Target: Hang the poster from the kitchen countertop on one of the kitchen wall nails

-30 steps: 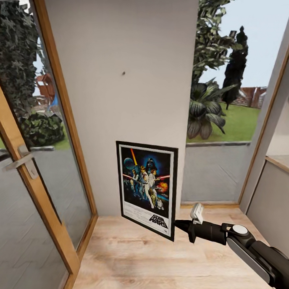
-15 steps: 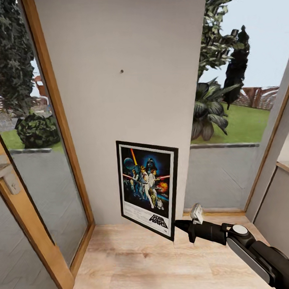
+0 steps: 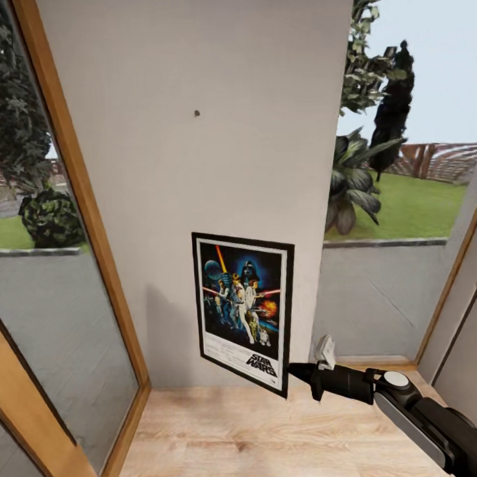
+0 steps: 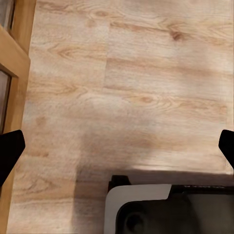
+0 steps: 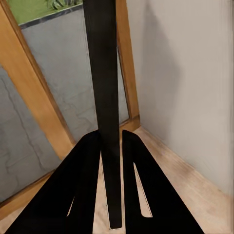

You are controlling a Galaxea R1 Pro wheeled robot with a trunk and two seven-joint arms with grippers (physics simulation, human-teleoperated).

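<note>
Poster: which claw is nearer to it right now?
Right. The right claw is clamped on the poster at its lower corner; the left claw is open, pointing down at the wooden floor.

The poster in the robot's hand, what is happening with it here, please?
The right gripper holds the poster by its lower corner, upright, in front of a pale wall. In the right wrist view the two fingers are closed on the poster's thin edge. A small nail sits on the wall well above the poster, so it is not hung yet. The left gripper is open and empty over the wooden floor.
</note>
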